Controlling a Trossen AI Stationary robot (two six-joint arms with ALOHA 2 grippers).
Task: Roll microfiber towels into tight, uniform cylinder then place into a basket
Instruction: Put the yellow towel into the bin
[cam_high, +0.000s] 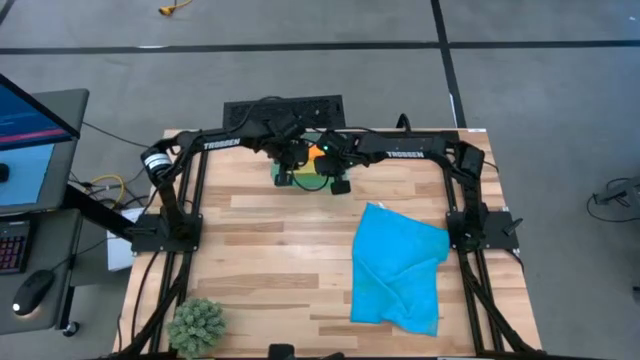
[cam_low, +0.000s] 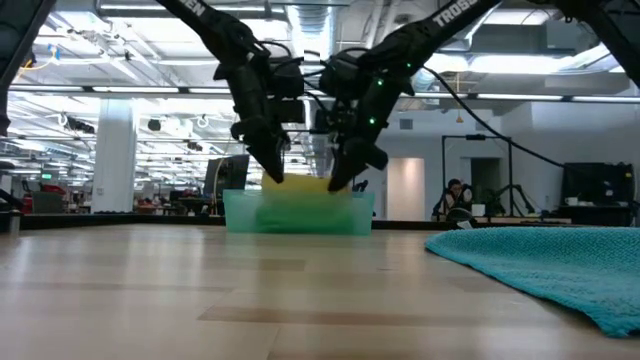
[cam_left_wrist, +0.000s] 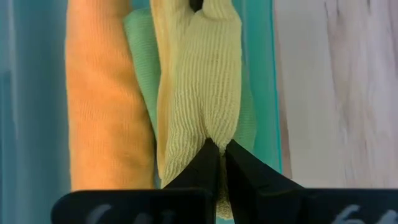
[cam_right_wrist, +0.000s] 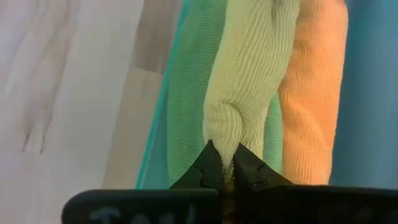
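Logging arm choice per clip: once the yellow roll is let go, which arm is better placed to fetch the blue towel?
Probably the right. Both end effectors, left and right, pinch the yellow towel over the basket, but the blue towel lies on the right arm's side.

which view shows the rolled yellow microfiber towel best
The left wrist view: the rolled yellow microfiber towel runs down its middle, pinched by the left gripper. The right wrist view shows its other end in the right gripper. The low view shows a yellow strip; the high view mostly hides it.
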